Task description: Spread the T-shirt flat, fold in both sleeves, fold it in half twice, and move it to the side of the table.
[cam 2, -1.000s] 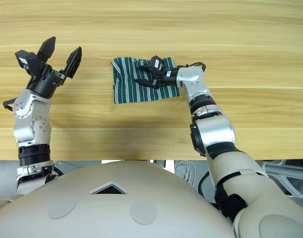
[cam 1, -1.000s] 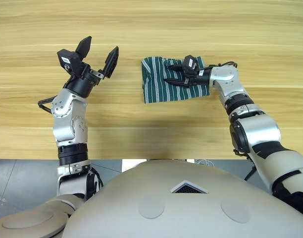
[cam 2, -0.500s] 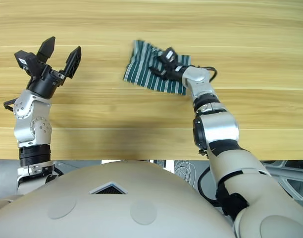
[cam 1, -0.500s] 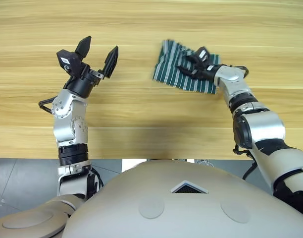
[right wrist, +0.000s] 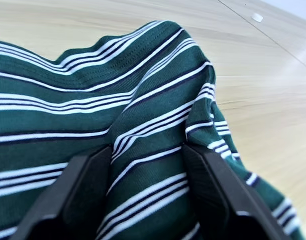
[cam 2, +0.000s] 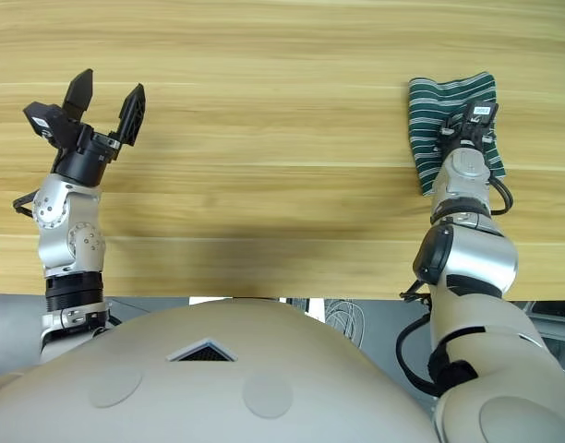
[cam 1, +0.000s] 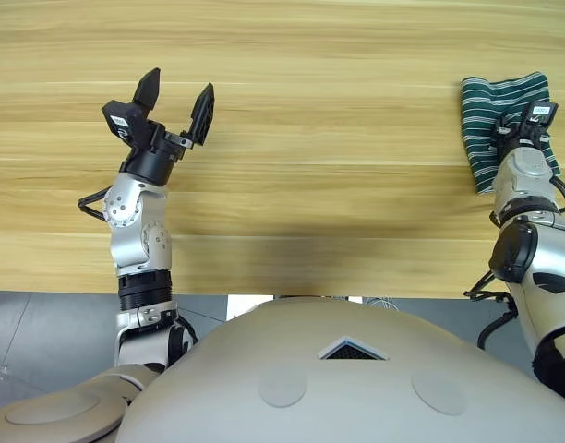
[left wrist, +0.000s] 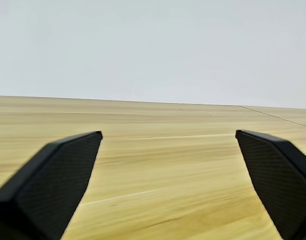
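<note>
While its two dark fingers (right wrist: 88,190) are pressing in from either side of a raised ridge of striped cloth, the right gripper (cam 1: 525,123) is holding the T-shirt (cam 1: 490,101). Its jaws are standing partway closed, with the fabric bunching up between them. The gripper is resting on top of the bundle, with the right arm stretching out to that side. Judging by this, the grip is serving to stop the layers from sliding apart while the shirt is being taken to the side. That last step is looking nearly done, since the shirt is already lying far out on the right of the table (cam 1: 356,55).

Well apart from it, the left gripper (cam 1: 179,88) is hanging above the left part of the table. Its jaws are spread wide and are holding nothing. The left wrist view is showing bare wood between the two fingers (left wrist: 58,170). It is probably waiting out of the way, as one arm seems enough for this step.

The T-shirt is showing as a small, roughly rectangular folded bundle, dark green with thin white and navy stripes. Its cloth is looking soft and ribbed. The top layer is puckering around the fingers, and one edge is lifting slightly instead of lying flat.
</note>
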